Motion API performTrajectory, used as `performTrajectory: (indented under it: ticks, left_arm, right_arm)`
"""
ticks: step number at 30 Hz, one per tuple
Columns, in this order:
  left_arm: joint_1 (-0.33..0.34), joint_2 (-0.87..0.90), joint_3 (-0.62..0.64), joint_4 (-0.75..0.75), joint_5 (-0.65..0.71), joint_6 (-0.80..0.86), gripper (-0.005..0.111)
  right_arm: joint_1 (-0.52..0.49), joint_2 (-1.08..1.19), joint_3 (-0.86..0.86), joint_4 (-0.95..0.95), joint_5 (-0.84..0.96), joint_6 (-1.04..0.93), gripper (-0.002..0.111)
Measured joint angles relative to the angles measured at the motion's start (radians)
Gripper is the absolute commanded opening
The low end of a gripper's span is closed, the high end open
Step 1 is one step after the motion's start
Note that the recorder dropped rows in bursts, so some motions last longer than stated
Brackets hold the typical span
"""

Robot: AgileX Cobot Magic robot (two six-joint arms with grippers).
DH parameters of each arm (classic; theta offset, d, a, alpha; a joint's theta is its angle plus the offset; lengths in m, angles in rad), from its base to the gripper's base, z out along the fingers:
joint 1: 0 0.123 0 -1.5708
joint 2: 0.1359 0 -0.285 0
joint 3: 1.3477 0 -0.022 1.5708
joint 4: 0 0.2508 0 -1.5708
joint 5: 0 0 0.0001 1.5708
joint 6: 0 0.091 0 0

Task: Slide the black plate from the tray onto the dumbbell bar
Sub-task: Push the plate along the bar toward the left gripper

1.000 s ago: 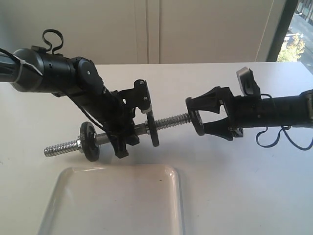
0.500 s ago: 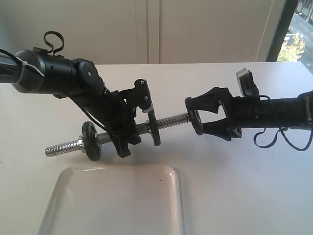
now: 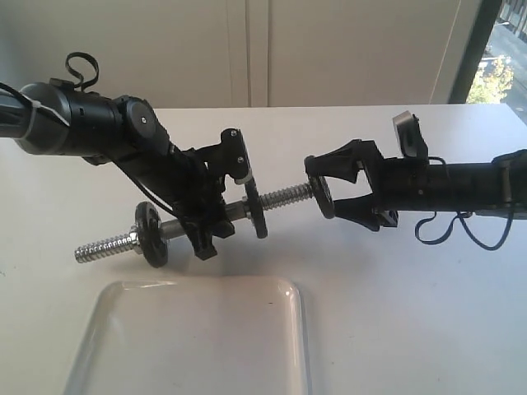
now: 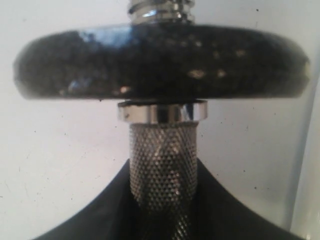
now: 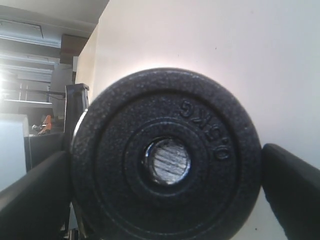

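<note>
Alignment drives the pose: left gripper (image 3: 212, 220) is clenched on the knurled middle of the dumbbell bar (image 3: 284, 197), holding it off the table (image 3: 412, 313) with the threaded end aimed at the right gripper (image 3: 324, 189). That gripper's jaws, spread plate-wide, clamp the black plate (image 3: 321, 199) by its rim, face square to the bar, so the thread tip sits at its centre hole. Plate is clear of the tray (image 3: 301, 346), not yet slid home, I judge.
</note>
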Motion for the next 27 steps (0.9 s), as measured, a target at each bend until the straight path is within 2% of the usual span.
performTrajectory:
  ticks: [22, 27]
  left_arm:
    - [0.018, 0.0, 0.004, -0.017, -0.011, 0.052, 0.0]
    - [-0.011, 0.0, -0.001, -0.066, -0.008, 0.088, 0.0]
  right_arm:
    - [0.08, 0.001, 0.0, 0.062, -0.053, 0.045, 0.0]
    - [0.117, 0.001, 0.0, 0.018, -0.004, 0.051, 0.0]
